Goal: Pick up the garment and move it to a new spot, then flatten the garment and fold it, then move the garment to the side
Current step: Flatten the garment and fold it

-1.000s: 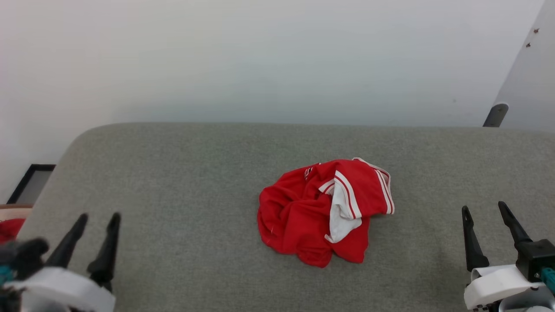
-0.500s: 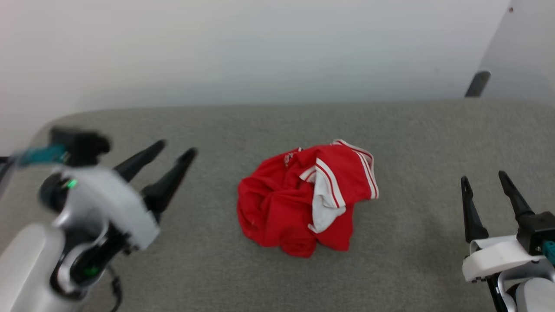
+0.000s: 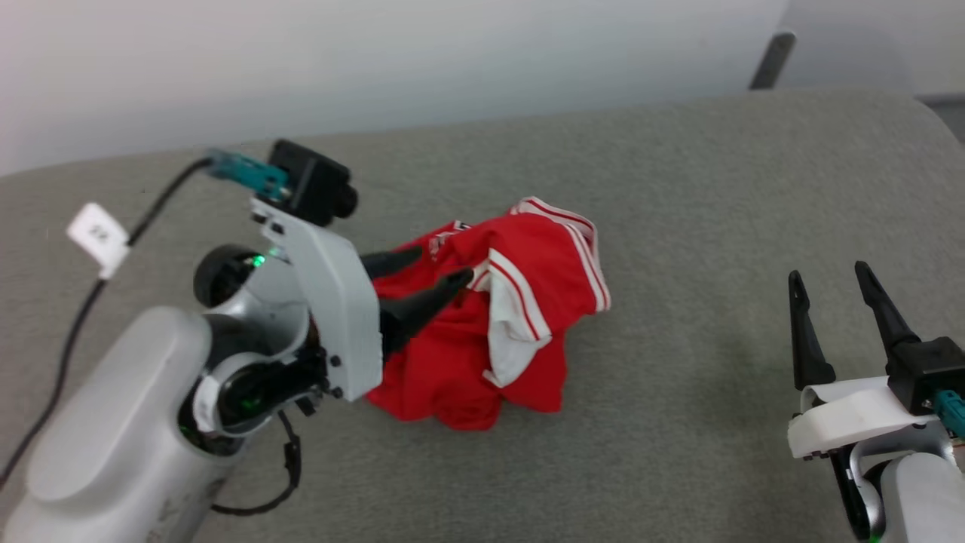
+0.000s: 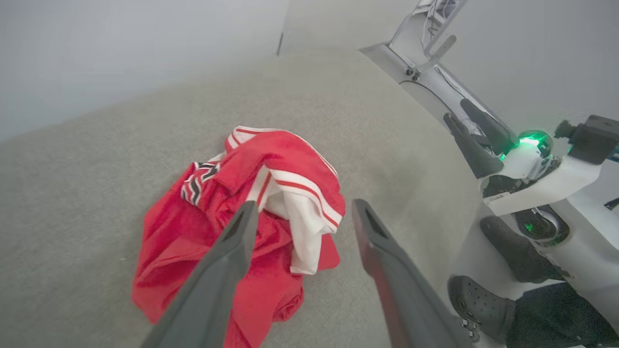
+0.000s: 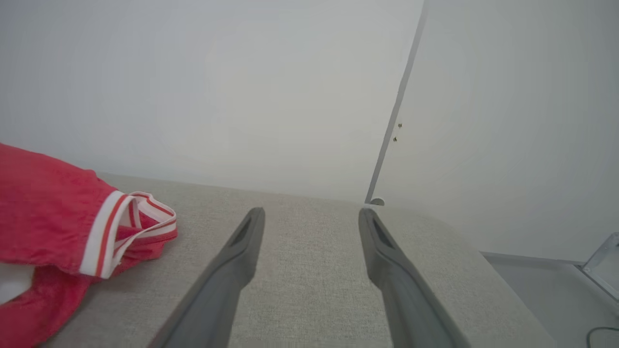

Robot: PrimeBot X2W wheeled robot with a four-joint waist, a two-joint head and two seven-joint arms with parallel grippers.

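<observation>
One arm has done most of the moving in the last second. My left gripper [image 3: 443,265] sat low at the near-left corner, and it has swung up and inward until its two dark fingers point across the near-left side of the jersey [image 3: 543,256]. Its jaws are spread wide with nothing between them. From the left wrist view, the left gripper [image 4: 304,205] frames the white sleeve and its striped trim, one finger over red cloth and the other over bare grey surface [image 4: 96,169]. Whether the tips are brushing the fabric yet, I cannot tell.

My head camera has turned as well, so the jersey's slide across that view is the camera's doing. The jersey is the same crumpled heap in the middle of the grey surface [image 3: 678,188], with a scrap of black-and-white lettering showing on a fold [image 4: 196,179].

My right gripper [image 3: 827,271] has stayed at the near right, jaws apart and empty, well apart from the heap. Its own view shows the right gripper [image 5: 312,211] over bare surface, with the jersey [image 5: 43,203] off to one side.

I judge this to be the approach for the first pick. Nothing is lifted yet, so moving, flattening and folding are all still to come.
</observation>
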